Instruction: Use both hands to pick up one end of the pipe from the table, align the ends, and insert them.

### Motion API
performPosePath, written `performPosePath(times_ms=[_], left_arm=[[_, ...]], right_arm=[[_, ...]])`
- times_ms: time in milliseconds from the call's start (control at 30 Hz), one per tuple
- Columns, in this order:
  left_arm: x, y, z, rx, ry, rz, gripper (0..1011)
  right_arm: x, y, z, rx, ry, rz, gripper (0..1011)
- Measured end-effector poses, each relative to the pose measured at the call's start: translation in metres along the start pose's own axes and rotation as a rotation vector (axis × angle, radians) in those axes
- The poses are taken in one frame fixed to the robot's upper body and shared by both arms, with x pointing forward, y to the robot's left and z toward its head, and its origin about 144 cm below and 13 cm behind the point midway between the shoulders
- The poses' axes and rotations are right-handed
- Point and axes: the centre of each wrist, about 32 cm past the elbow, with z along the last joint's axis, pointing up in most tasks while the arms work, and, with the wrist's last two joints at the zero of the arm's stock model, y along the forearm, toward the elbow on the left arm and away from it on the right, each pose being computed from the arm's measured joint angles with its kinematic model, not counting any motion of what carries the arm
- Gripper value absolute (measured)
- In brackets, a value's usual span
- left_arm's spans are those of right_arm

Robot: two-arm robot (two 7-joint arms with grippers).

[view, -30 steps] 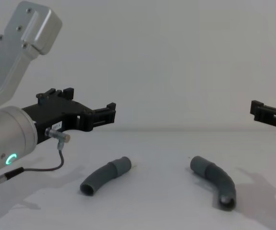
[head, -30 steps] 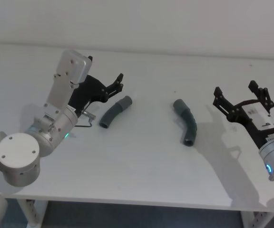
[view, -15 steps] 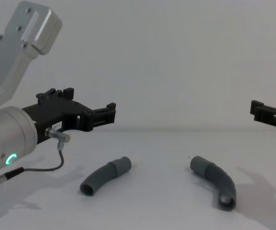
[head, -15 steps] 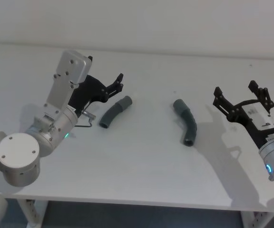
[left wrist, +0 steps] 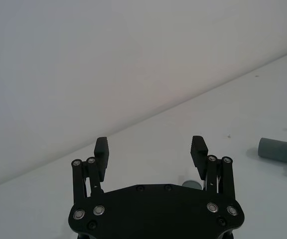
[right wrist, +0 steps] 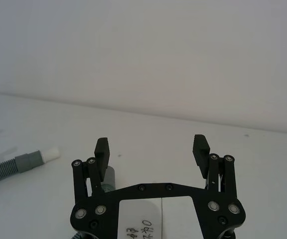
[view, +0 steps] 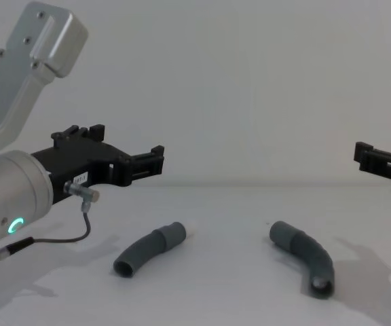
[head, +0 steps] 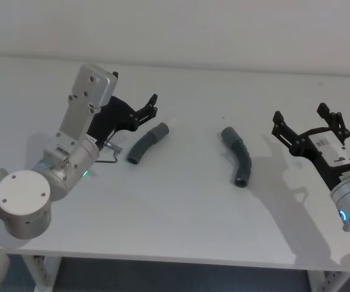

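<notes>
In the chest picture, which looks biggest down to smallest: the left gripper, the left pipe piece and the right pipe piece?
1. left gripper: looks biggest, but it may just be nearer the camera.
2. left pipe piece and right pipe piece: they look about alike, too close to rank.

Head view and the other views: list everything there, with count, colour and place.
left pipe piece: one, dark grey, lying on the table's left half.
right pipe piece: one, dark grey, lying on the table apart from the other, to its right.
white tip: one, white, sticking out of a grey cuff at a pipe end.
table: one, white, under both pieces.
wall: one, pale, behind the table.
left gripper: one, black, open, raised above the table beside the left pipe piece.
right gripper: one, black, open, raised to the right of the right pipe piece.
</notes>
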Motion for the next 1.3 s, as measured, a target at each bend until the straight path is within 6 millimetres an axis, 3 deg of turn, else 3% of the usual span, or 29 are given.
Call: performPosePath(times_ms=[733, 1300], left_arm=[[0.000, -0.001, 0.000, 0.004, 0.000, -0.003, 1002], [-0.003, -0.010, 0.011, 0.116, -0.013, -0.084, 1002]], right_arm=[[0.001, 0.001, 0.000, 0.002, 0.002, 0.001, 1000], [-0.001, 0.011, 0.007, -0.070, -0.139, 0.060, 1000]])
